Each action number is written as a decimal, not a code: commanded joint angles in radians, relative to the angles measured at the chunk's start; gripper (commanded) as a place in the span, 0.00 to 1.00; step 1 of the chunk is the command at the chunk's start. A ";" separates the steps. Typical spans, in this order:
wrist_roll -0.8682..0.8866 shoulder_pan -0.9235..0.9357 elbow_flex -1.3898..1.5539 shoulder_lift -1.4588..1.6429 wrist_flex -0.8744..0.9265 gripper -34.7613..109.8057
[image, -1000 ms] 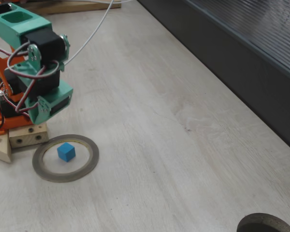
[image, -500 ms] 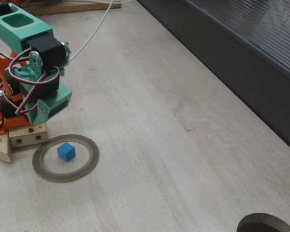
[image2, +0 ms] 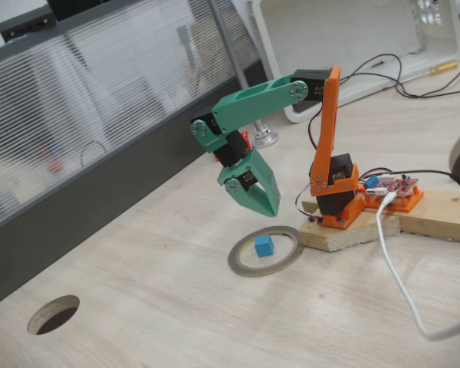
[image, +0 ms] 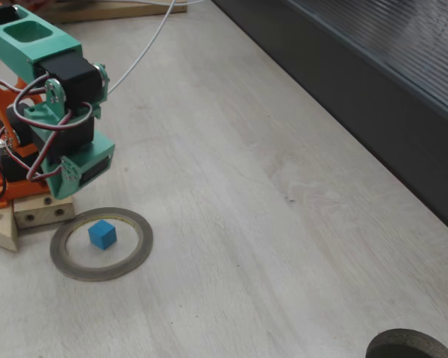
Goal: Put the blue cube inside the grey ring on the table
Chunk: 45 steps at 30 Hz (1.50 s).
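The blue cube point(image: 102, 234) point(image2: 264, 245) lies flat on the table point(image: 246, 194) inside the grey ring point(image: 139, 246) point(image2: 238, 264), a little off the middle and clear of its inner edge. My green gripper point(image2: 271, 208) hangs above the ring's far rim with its tips pointing down. Its two fingers are pressed together into a wedge with nothing between them. In a fixed view the green wrist point(image: 86, 165) sits just above and left of the ring.
The arm's orange base stands on a wooden block point(image: 37, 212) point(image2: 345, 230) right beside the ring. A white cable point(image2: 399, 284) trails off it. A dark round hole in the table point(image: 407, 344) point(image2: 54, 314) sits far from the arm. A dark ribbed wall panel point(image: 373, 74) borders the table.
The arm has folded down a little and the wrist has swung slightly towards the ring. The cube and the ring have not moved.
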 commanded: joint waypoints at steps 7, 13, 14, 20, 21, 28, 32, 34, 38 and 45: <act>0.006 0.012 0.098 0.017 -0.025 0.24; 0.006 0.011 0.095 0.017 -0.025 0.24; 0.006 0.011 0.098 0.017 -0.025 0.24; 0.009 0.009 0.100 0.017 -0.025 0.24; 0.009 0.009 0.100 0.017 -0.025 0.24; 0.009 0.008 0.101 0.017 -0.025 0.24; 0.006 0.008 0.101 0.015 -0.025 0.24; 0.006 0.008 0.101 0.015 -0.025 0.24; 0.006 0.008 0.101 0.015 -0.025 0.24; 0.006 0.008 0.101 0.015 -0.025 0.24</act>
